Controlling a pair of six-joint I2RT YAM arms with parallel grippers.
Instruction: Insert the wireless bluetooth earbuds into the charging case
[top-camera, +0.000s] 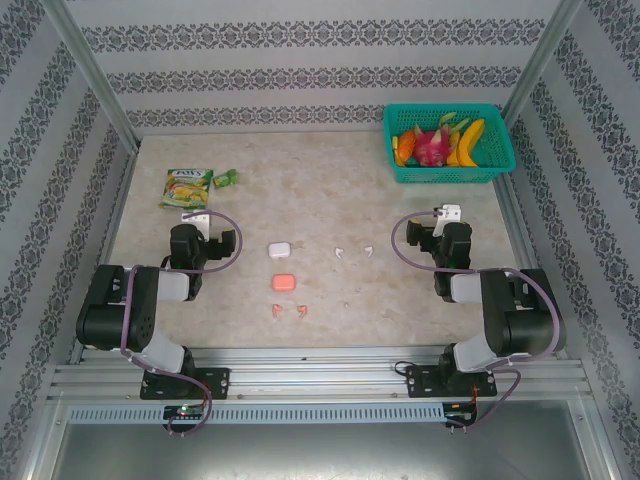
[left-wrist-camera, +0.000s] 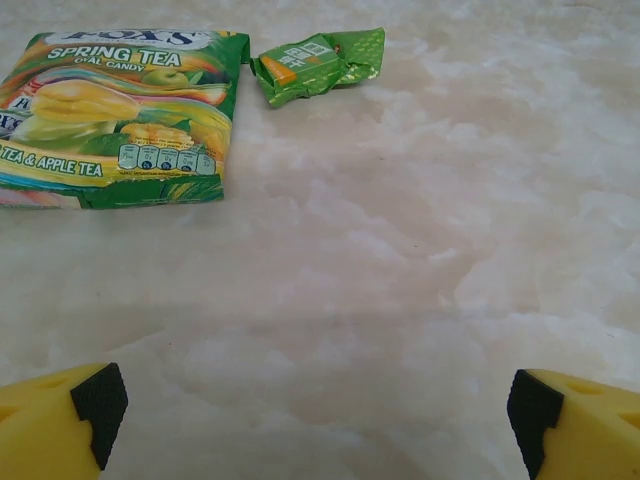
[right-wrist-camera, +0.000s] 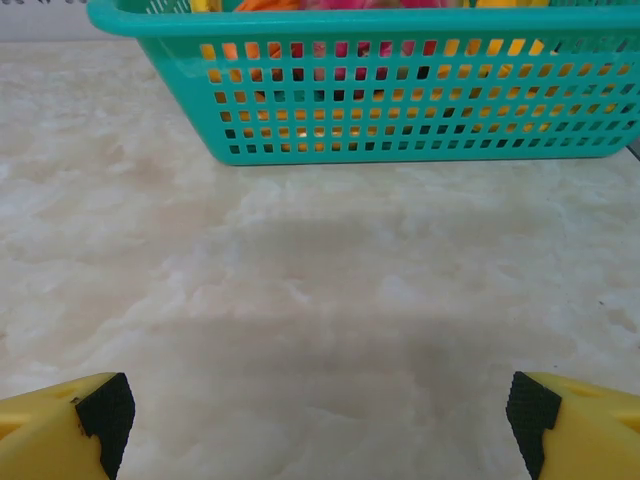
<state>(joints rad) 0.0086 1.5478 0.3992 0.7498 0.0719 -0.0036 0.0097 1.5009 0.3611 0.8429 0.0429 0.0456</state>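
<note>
Left end effector (left-wrist-camera: 318, 405) wide, empty; right end effector (right-wrist-camera: 318, 405) same. 2 tiny white stemmed plastic earbuds (top-camera: 341, 252), 2 salmon-pink earbuds (top-camera: 273, 311) on counter (top-camera: 330, 180) near white pebble-shaped case (top-camera: 278, 248), salmon-pink case (top-camera: 283, 283). Risk: tiny buds squirt free under pinch.

The bench (top-camera: 330, 180) is cream with a pale marble pattern. The walls (top-camera: 300, 60) are white with grey flowery stripes. The basket (top-camera: 445, 175) is teal and its fruit (top-camera: 468, 143) is yellow, orange and pink. The candy bag (top-camera: 187, 187) is green and yellow. There are a white case (top-camera: 278, 248), a salmon-pink case (top-camera: 284, 283), white earbuds (top-camera: 342, 252) and pink earbuds (top-camera: 272, 311). The left hand (left-wrist-camera: 318, 405) and the right hand (right-wrist-camera: 318, 410) are yellow with black pads.
</note>
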